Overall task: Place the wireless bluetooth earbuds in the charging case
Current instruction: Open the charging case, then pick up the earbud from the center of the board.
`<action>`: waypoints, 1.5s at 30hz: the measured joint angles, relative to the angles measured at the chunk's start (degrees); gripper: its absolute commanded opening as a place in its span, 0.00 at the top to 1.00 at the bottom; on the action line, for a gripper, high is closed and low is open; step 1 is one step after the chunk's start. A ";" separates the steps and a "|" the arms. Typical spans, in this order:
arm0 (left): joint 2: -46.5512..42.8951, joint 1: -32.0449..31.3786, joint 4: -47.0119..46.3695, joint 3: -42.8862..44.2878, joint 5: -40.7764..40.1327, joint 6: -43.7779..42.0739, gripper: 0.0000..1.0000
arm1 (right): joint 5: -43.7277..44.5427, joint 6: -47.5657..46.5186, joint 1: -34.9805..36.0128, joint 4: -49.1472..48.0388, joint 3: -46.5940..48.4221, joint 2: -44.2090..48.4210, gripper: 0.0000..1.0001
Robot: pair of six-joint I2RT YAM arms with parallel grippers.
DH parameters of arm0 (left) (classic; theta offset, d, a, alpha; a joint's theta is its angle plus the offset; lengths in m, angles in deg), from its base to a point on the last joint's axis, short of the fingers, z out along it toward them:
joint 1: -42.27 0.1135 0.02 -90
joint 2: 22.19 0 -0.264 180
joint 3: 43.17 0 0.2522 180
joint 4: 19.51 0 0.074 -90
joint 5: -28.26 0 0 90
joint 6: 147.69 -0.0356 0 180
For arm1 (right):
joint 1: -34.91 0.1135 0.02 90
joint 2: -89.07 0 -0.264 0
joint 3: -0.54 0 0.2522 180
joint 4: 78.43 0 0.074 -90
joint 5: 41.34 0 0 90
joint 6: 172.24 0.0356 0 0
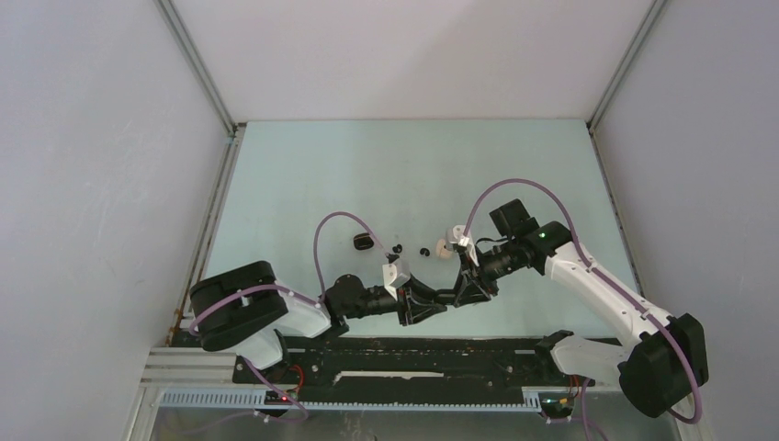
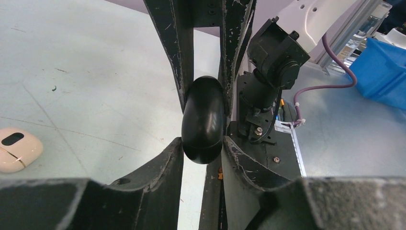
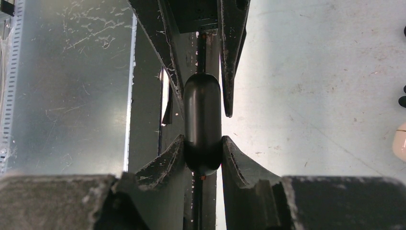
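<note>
We see the black case [image 2: 203,112] between fingers at opposite ends. The left fingers [image 2: 176,152] are narrowly parted around its sides, not yet closed on it, and the right fingers [image 3: 176,149] are clamped on it, over the counter's [image 1: 514,175] near edge. Two black earbuds [image 1: 397,248] lie loose on the counter farther out, well apart from the black case and near a beige case [image 2: 16,148].
</note>
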 measured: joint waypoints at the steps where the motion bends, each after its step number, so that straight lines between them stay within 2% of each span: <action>1: 0.00 0.00 -0.02 0.00 0.02 0.02 0.59 | 0.00 0.00 0.02 0.00 0.00 0.00 0.83; 7: 0.11 0.00 -0.35 0.00 0.04 0.04 0.63 | 0.02 0.02 0.07 0.00 0.00 -0.02 0.83; 14: 0.57 -0.09 -0.72 0.00 0.42 0.48 0.83 | 0.48 -0.22 0.26 -0.11 0.00 -0.07 0.81; 21: 2.14 -0.09 -2.78 0.00 0.63 0.46 0.97 | 0.92 0.76 0.13 -0.17 0.00 -0.28 0.60; 27: 4.39 -0.22 -5.33 0.00 0.66 0.00 0.96 | -3.19 3.78 -3.45 -0.37 1.16 -3.02 0.55; 35: 5.05 -1.16 -5.90 0.00 0.48 -0.98 1.00 | -9.25 4.57 -9.51 1.16 4.26 -8.94 0.54; 41: 5.07 -1.16 -5.92 0.00 0.15 -0.98 1.00 | -11.93 4.11 -11.52 2.95 4.76 -9.42 0.52; 45: 3.65 -1.09 -4.24 -0.59 -1.79 -1.01 1.00 | -14.80 2.51 -15.85 5.29 7.06 -9.29 0.53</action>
